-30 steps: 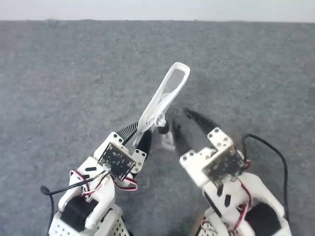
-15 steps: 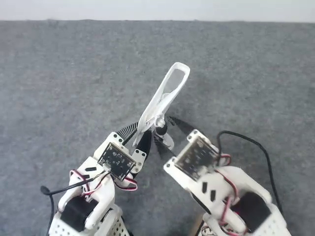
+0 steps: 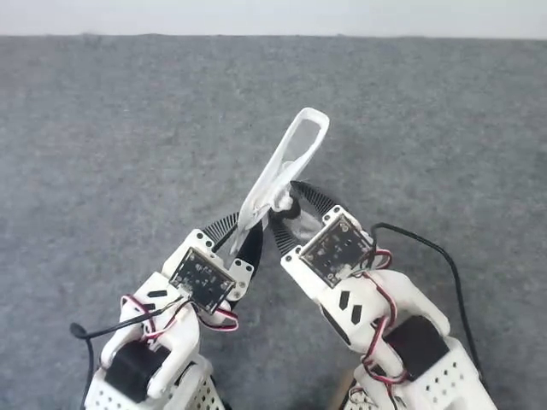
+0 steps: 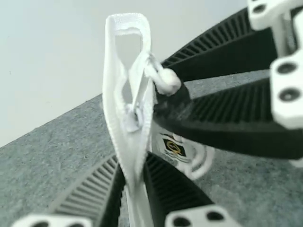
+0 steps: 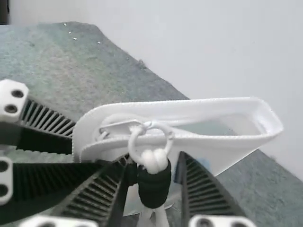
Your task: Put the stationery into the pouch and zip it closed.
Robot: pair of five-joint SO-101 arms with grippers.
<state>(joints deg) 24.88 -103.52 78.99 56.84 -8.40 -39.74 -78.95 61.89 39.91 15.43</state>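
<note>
A white pouch stands up off the grey mat, its lower end pinched in my left gripper, which is shut on it. Its zip pull, a black cord with a white bead on a ring, hangs at the pouch's lower end. My right gripper comes in from the right, and its black fingertips sit around that pull. The right gripper also shows in the left wrist view, meeting beside the bead. The pouch's mouth looks open along its length.
Grey felt mat covers the table out to a white wall at the back. A black cable loops beside the right arm. Both arm bases crowd the near edge.
My right gripper swung left from beside the pouch, partly open, to the zip pull and brought its fingers around it. The left arm and pouch stayed still.
</note>
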